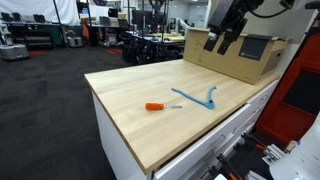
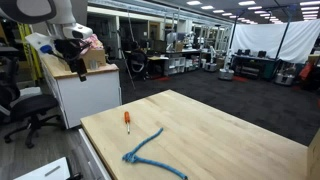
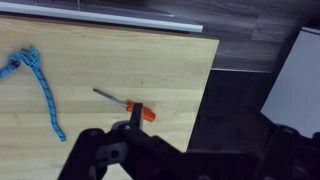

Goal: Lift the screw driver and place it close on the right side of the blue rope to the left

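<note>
Lab, wooden tabletop (image 3: 180,70). In wrist view, blue rope (image 3: 45,95) is seen at left; screw driver (image 3: 128,105) lies apart at ctr, shaft angled toward rope. Well above, gripper (image 1: 222,44) is held empty, jaws apart; descent req'd.

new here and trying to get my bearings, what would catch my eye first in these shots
The screw driver stands out first: its bright orange handle lies alone near the middle of the pale wooden table. Close beside it, but apart from it, the blue rope lies folded in a V with a knot at the bend. The gripper hangs high above the table's far side, holding nothing.
</note>
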Robot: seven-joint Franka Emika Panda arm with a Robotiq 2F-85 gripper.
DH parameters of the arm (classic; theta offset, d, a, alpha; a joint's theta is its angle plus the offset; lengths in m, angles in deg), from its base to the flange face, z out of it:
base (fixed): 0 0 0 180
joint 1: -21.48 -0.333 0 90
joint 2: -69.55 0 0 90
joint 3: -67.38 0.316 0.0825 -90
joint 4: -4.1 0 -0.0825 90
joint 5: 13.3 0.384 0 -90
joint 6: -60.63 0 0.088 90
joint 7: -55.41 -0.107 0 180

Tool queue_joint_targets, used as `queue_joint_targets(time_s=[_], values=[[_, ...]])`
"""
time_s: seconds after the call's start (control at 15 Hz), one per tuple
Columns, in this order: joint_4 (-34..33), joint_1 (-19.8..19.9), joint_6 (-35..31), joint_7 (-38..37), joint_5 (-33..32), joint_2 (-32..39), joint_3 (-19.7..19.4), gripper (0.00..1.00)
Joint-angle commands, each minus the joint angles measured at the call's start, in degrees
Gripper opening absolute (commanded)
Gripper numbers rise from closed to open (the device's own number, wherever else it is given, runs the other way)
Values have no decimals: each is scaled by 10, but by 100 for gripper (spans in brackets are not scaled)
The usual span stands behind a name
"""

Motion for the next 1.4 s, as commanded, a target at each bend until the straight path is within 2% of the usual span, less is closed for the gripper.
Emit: queue_joint_targets(time_s=[0.0, 0.27, 0.4, 0.6, 0.73, 1.0, 1.33], values=[[-2, 7, 3, 4, 4, -1, 5, 100], [-2, 7, 3, 4, 4, -1, 5, 100], [-13, 6, 3, 24, 3, 26, -2, 100], [-38, 11, 11, 63, -23, 82, -6, 100], [-50, 16, -8, 85, -43, 120, -4, 100], [-92, 29, -51, 108, -123, 218, 0, 100], [-154, 17, -43, 232, -173, 331, -16, 100]])
